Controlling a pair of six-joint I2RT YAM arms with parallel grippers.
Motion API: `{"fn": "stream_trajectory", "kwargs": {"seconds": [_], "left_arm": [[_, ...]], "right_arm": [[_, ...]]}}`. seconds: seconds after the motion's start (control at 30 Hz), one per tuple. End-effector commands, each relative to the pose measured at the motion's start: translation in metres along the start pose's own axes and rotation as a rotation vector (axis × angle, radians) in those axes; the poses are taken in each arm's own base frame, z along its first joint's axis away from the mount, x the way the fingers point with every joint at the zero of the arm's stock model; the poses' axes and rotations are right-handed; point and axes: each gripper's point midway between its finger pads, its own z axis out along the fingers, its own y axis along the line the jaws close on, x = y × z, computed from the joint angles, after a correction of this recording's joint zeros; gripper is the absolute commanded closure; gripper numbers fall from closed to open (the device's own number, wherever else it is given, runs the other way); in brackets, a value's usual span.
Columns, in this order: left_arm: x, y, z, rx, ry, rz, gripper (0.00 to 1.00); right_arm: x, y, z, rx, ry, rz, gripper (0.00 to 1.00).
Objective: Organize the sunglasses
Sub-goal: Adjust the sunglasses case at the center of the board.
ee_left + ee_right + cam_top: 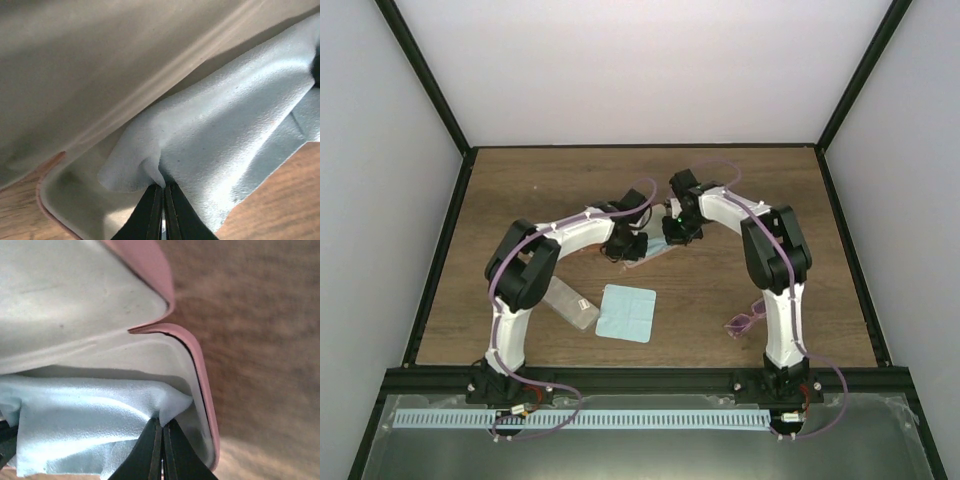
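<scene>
A pair of sunglasses [745, 322] with purple-pink lenses lies on the wooden table beside the right arm's lower link. At mid-table an open pink case [202, 371] with a cream lining [75, 200] holds a light blue cloth [225, 135]. My left gripper [164, 186] is shut, pinching a fold of that cloth at one end of the case. At the other end my right gripper [162, 422] is shut on a corner of the same cloth [75, 415], just inside the pink rim. In the top view both grippers [632, 245] [672, 235] meet over the case [642, 262].
A second light blue cloth [626, 312] lies flat near the front middle of the table. A grey oblong case [570, 303] lies to its left, by the left arm. Black frame rails border the table [520, 190] on all sides.
</scene>
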Motion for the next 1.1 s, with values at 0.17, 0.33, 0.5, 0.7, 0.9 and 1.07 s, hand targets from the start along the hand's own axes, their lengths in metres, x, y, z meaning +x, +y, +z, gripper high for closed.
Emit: {"fn": "stream_trajectory", "kwargs": {"seconds": [0.17,0.33,0.5,0.7,0.9,1.07], "left_arm": [[0.078,-0.027,0.011,0.07,0.278,0.214,0.96],[0.11,-0.029,0.014,0.089,0.353,0.251,0.96],[0.131,-0.026,0.015,0.09,0.384,0.252,0.96],[0.129,-0.025,0.013,0.076,0.36,0.256,0.96],[0.111,-0.026,0.006,0.028,0.3,0.251,0.96],[0.113,-0.021,0.002,0.019,0.282,0.22,0.96]], "right_arm": [[0.059,-0.009,-0.012,0.004,0.038,0.033,0.99],[0.086,-0.012,-0.014,-0.007,0.06,0.049,0.99],[0.109,-0.014,-0.02,-0.022,0.071,0.057,0.99],[0.097,-0.006,-0.032,-0.043,0.033,0.044,0.99],[0.079,-0.012,-0.035,0.014,-0.004,0.037,0.99],[0.071,-0.013,-0.037,0.029,-0.024,0.03,0.99]]}}
